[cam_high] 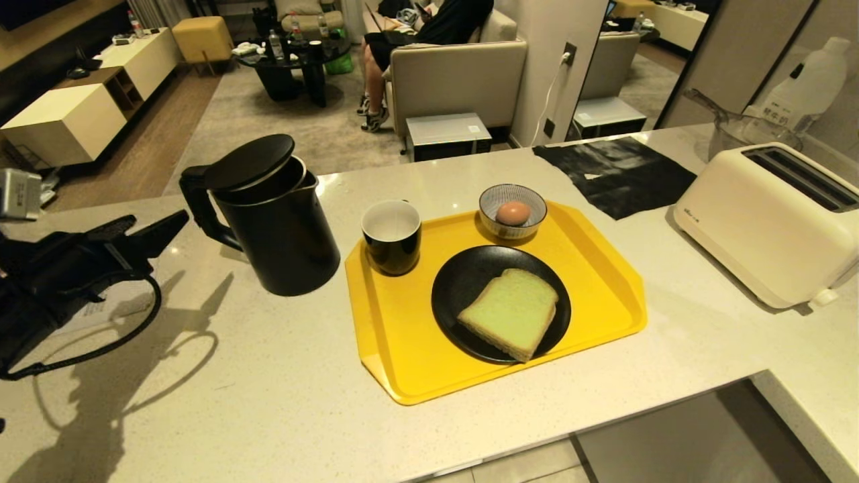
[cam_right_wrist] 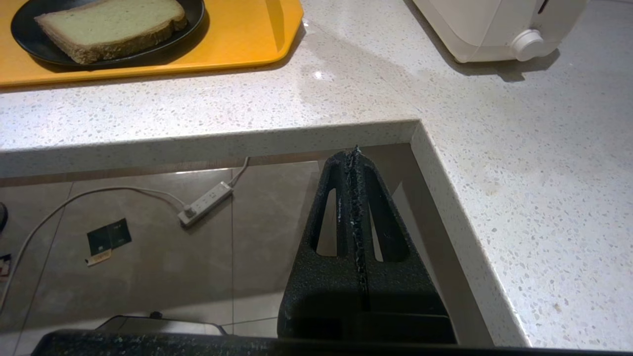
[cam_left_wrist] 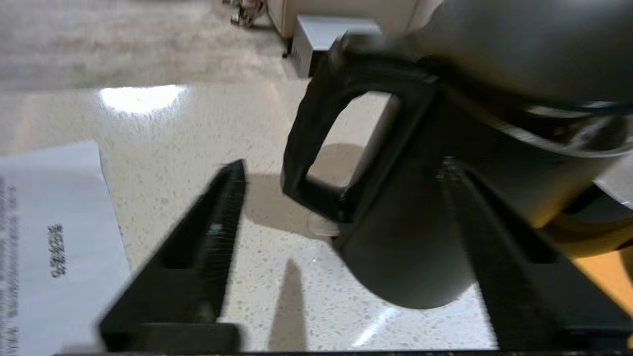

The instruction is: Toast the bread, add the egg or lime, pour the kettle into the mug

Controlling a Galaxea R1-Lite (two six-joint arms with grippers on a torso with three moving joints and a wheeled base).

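On the tray (cam_high: 604,268), bowl (cam_high: 513,211) holds egg (cam_high: 513,212); left fingers (cam_left_wrist: 217,232) apart, right fingers (cam_right_wrist: 355,198) together.

Kettle (cam_high: 272,218) on counter (cam_high: 235,402), lid tilted up, just left of yellow tray (cam_high: 396,362). On tray: mug (cam_high: 392,236), egg (cam_high: 513,212) in striped bowl (cam_high: 513,196), bread (cam_high: 510,312) on black plate (cam_high: 463,282). Toaster (cam_high: 765,221) far right. Left gripper (cam_high: 161,231) w/ fingers apart, near kettle handle.

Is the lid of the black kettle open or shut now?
Open. In the head view the round lid of the kettle is tilted up above the rim, leaving a gap that shows the inside.
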